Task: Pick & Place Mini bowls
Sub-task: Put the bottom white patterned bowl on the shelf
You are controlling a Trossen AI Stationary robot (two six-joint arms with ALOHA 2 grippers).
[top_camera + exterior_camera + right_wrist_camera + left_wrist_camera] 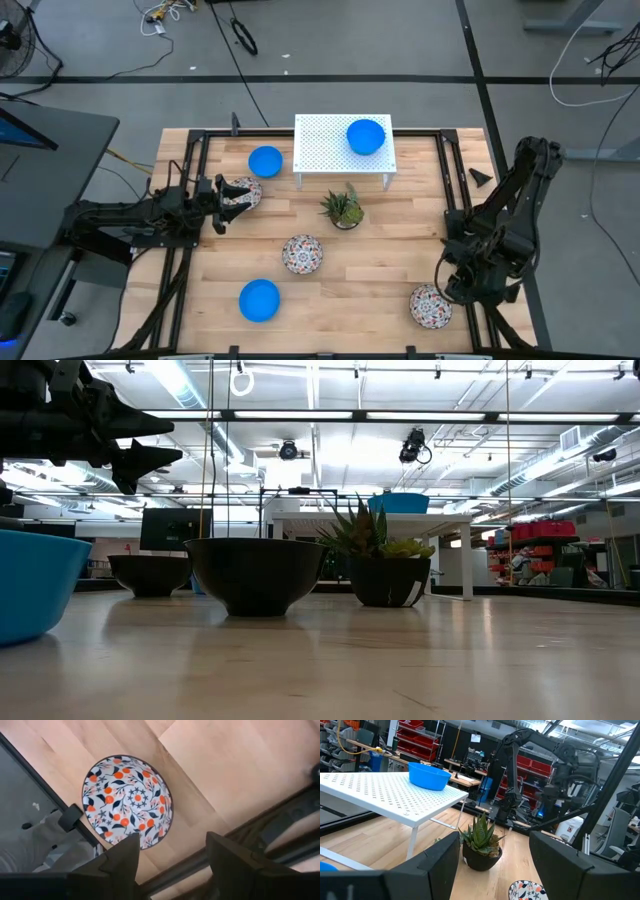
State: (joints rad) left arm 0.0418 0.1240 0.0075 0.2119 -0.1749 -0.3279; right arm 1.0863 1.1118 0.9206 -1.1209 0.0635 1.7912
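Right under the right claw (pixel 170 865), seen from its wrist, lies a floral bowl (pixel 128 801) on the wooden counter (pixel 390 250), close to the dark frame rail at the counter's near right corner; the claw's fingers stand wide apart and hold nothing. My worry there is the rail: a finger coming down on that side could strike the frame or tip the bowl up on its rim rather than close on it. The left claw (pixel 222 205) is parted too and, as far as I can judge, empty, hovering beside a second floral bowl (pixel 243 192) at the far left; a careless reach could shove that bowl toward the blue one (pixel 265 161) just beyond it. By count: three blue bowls, one on the white perforated shelf (pixel 325 148), namely the raised blue bowl (pixel 366 136), one beside the shelf, and one near the front edge (pixel 259 300); three floral bowls, the third (pixel 302 253) mid-counter; one potted plant (pixel 344 208), which any carry toward the shelf could clip.
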